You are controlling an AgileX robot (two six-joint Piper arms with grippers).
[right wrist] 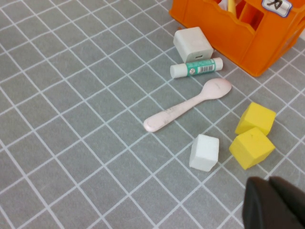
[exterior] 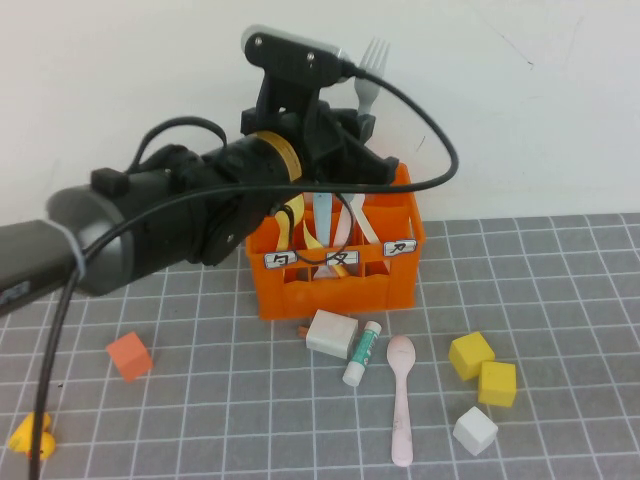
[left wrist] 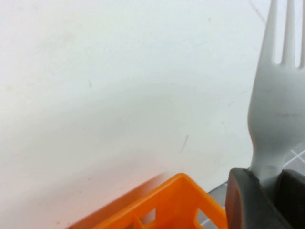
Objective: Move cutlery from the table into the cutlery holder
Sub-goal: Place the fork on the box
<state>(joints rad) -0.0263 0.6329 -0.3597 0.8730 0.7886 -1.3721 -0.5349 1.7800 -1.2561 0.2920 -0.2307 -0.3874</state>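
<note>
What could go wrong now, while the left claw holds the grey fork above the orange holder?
1. The left claw grips the grey fork by its neck, just below the head, tines up, above the cutlery holder; it may tilt or slip on the way down.
2. The fork may catch on the holder's dividers, where the yellow fork already stands.
3. The pink spoon lies beside the tube; the shut right claw, near the blocks, may push them.
</note>
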